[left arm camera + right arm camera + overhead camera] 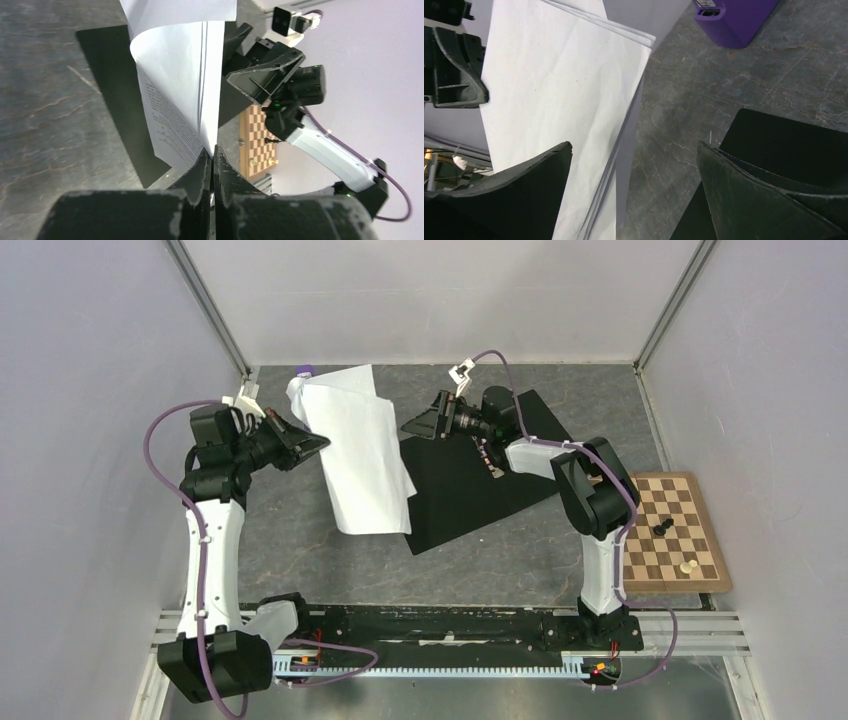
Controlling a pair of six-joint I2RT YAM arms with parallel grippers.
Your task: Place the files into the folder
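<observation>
Files (356,452) hang pinched in left end effector (321,444) — arm raised.

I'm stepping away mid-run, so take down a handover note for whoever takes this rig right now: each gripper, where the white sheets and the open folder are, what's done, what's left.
Left gripper: shut on the thin white paper sheets, holding them up by one edge.
Right gripper: open, beside the sheets, holding nothing.
Large flat folder: lying open, black inside up; in the top view the sheets overlap its left edge.
Done: sheets picked up.
Left: lay them flat in the folder, release.
</observation>
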